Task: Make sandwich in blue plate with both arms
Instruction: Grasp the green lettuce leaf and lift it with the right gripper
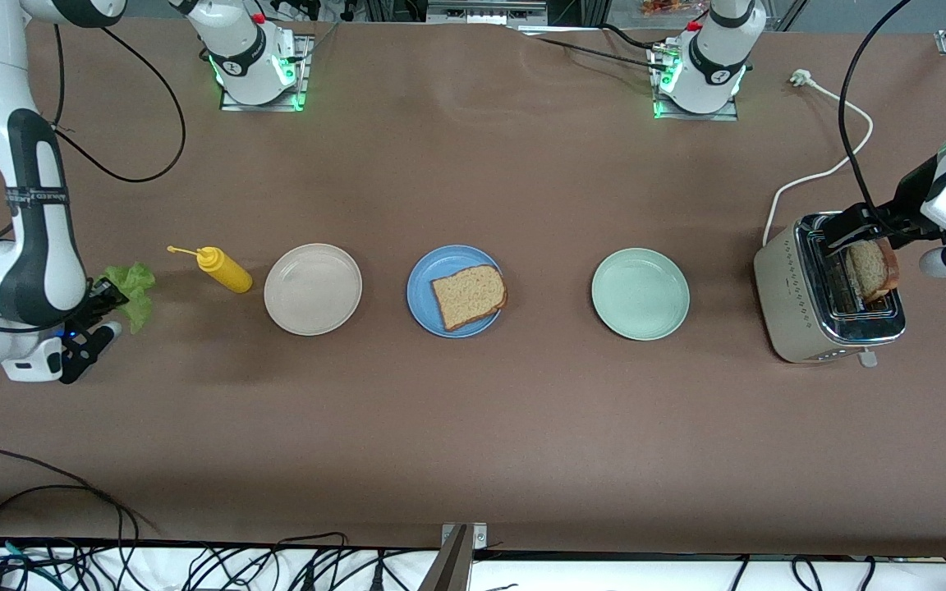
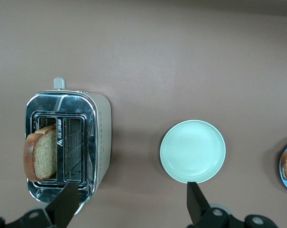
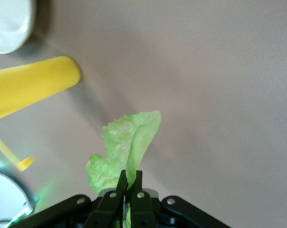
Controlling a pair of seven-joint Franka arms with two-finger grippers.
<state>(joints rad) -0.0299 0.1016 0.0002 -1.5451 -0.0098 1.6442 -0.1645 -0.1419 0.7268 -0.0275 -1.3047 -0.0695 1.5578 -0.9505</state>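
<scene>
Brown table point(image 1: 473, 427), cables draped at its near edge. Toaster point(image 1: 801, 304) at the left arm's end, a bread slice point(image 1: 871, 269) in its slot; left gripper point(image 2: 129, 209) spread wide above. Blue plate point(image 1: 424, 300), central, bearing one slice point(image 1: 469, 295). Lettuce leaf point(image 3: 127, 147) pinched by the clenched right gripper point(image 3: 129, 183).

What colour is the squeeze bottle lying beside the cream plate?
Yellow: the squeeze bottle has a yellow body and thin yellow nozzle, clearest in the front view.
</scene>
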